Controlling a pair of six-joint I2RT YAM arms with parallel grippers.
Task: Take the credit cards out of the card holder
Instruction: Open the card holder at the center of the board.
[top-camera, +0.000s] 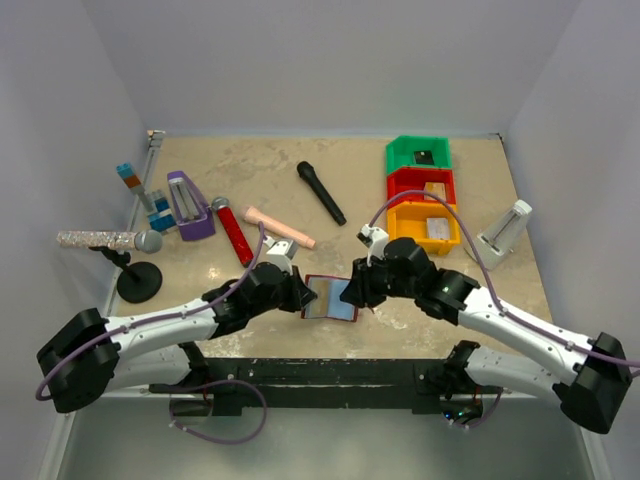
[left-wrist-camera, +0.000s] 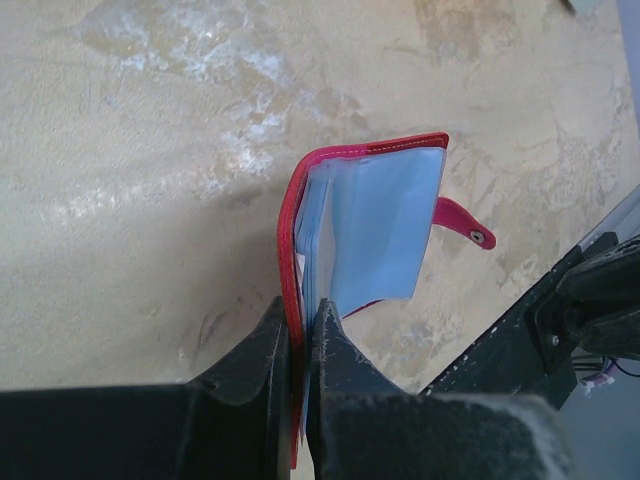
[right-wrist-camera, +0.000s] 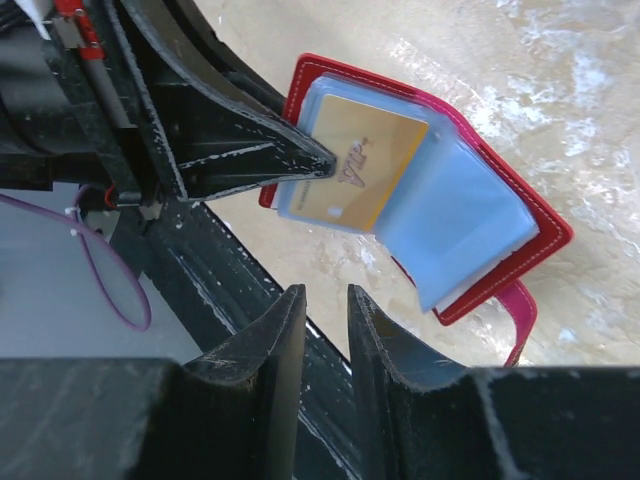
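While the left tool (left-wrist-camera: 300, 325) is clamped on the red cover of the card holder (left-wrist-camera: 372, 220), open by the middle of the table's (top-camera: 260, 170) near edge, the right tool (right-wrist-camera: 327, 295) hangs just short, jaws slightly apart and empty; a tan-gold credit card (right-wrist-camera: 365, 165) lies straight ahead, its long axis slanting across them.

The dark red holder (top-camera: 330, 298) is open at the near middle of the table, its pale blue sleeves fanned out. A gold card (right-wrist-camera: 365, 165) shows in one sleeve.
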